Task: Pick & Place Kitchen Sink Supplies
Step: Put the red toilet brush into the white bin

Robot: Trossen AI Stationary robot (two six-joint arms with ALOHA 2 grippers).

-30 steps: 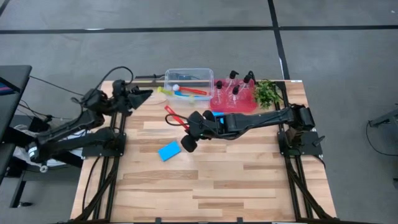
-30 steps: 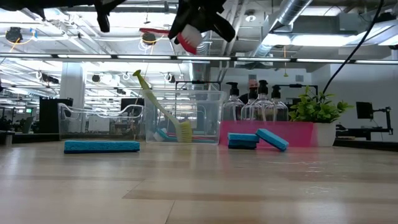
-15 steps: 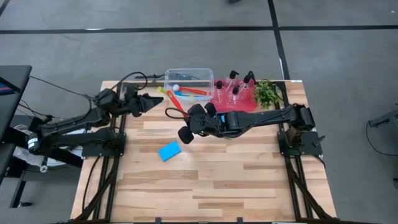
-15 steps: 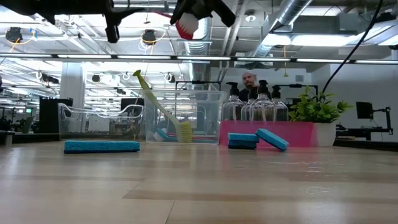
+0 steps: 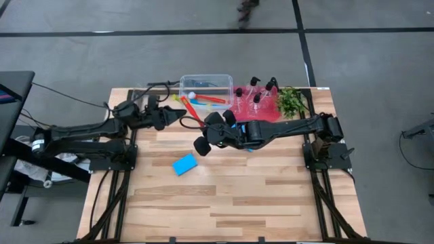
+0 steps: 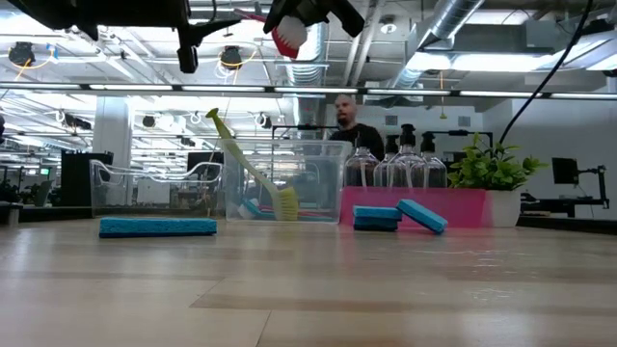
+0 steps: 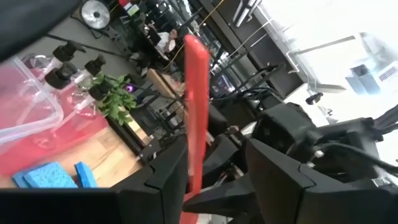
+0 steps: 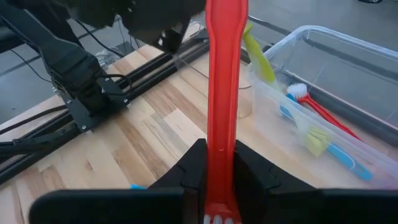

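While the red brush (image 8: 222, 93) hangs in the air just in front of the clear tub (image 5: 207, 83), I see my right claw (image 5: 211, 133) clamped tight on it near the bristle end, and my left claw (image 5: 175, 115) spread open around the handle's far end without gripping. A blue sponge (image 5: 184, 164) lies on the surface (image 5: 271, 190) nearer me than the tub.

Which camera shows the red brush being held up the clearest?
The right wrist view: the red brush fills the middle, clamped between the right gripper's fingers. The left wrist view shows only its handle, the high view a short red sliver, the low view just its head near the top edge.
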